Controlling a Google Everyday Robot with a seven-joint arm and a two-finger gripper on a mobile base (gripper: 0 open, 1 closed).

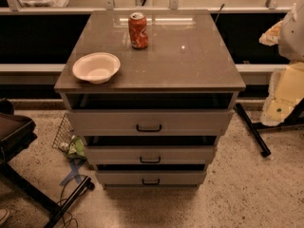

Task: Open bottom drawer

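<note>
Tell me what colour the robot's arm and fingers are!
The gripper is partly in view here. At the right edge sit a bulky white shape and a pale yellow shape that are part of it.

Cabinet top (190, 65): white bowl (96, 67) front left, red can (138, 30) at back. Below: bottom drawer (151, 177), black handle (150, 181), lowest of three. My gripper: partly in view, right edge.

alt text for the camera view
Grey-beige cabinet with three drawers with black bar handles, the bottom drawer nearest the floor. A red soda can and a white bowl stand apart on top. The tool is partly in view at the right edge.
</note>
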